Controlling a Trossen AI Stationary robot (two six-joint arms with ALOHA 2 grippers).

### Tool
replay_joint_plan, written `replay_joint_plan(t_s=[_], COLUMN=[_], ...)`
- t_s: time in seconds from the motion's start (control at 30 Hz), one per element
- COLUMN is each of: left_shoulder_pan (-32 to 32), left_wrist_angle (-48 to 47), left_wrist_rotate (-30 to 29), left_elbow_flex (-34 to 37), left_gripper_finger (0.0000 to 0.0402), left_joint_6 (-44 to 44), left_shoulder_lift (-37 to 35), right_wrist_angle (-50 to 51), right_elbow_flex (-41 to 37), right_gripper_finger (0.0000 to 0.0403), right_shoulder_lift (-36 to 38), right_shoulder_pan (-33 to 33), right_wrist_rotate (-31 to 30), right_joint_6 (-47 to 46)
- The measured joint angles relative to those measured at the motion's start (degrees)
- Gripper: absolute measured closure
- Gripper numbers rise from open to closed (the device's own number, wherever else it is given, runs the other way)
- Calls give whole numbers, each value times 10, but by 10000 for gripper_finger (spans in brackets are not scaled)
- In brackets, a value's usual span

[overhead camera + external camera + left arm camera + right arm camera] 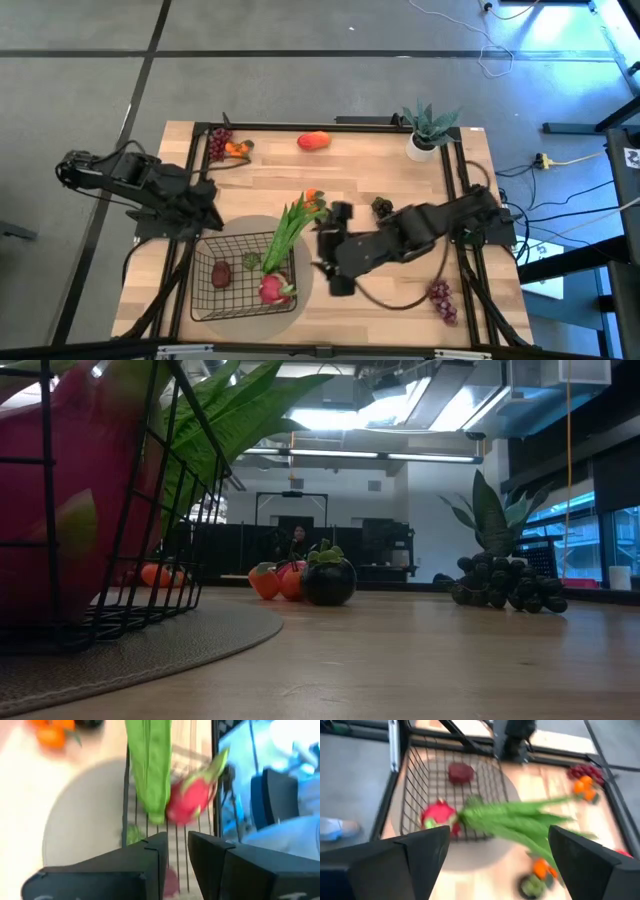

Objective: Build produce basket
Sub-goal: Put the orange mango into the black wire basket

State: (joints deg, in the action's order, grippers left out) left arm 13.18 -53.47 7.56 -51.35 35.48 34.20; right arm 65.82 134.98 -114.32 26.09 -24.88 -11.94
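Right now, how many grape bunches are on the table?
3: a red bunch at the far left corner beside the small oranges, a dark bunch beside the right gripper, and a purple bunch at the near right edge. More may be hidden.

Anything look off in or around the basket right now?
The green leafy stalks are not fully inside the basket: they lie across its rim and stick out toward the middle of the table. The dragon fruit sits properly inside. The right gripper, open, hovers just beside the basket; the left gripper waits by its far corner.
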Motion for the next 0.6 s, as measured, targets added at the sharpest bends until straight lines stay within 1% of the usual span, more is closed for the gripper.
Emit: replay_joint_plan(t_s=[0.17, 0.3, 0.37, 0.5, 0.6], left_shoulder_pan=[0, 0, 0, 0, 0], left_wrist_angle=[41, 46, 46, 46, 46], left_wrist_rotate=[-47, -88, -114, -167, -206], left_elbow_flex=[0, 0, 0, 0, 0], left_gripper_finger=[335, 335, 335, 335, 335], left_joint_6=[-14, -15, -15, -15, -16], left_shoulder_lift=[0, 0, 0, 0, 0], right_wrist_angle=[113, 205, 236, 235, 232], right_elbow_flex=[1, 1, 1, 0, 0], right_gripper_finger=[79, 79, 79, 79, 79], right_shoulder_lift=[31, 38, 39, 39, 39], right_shoulder_pan=[-14, -39, -56, -101, -143], right_wrist_rotate=[-9, -2, 0, 14, 25], right_joint_6=[-53, -117, -127, -93, -39])
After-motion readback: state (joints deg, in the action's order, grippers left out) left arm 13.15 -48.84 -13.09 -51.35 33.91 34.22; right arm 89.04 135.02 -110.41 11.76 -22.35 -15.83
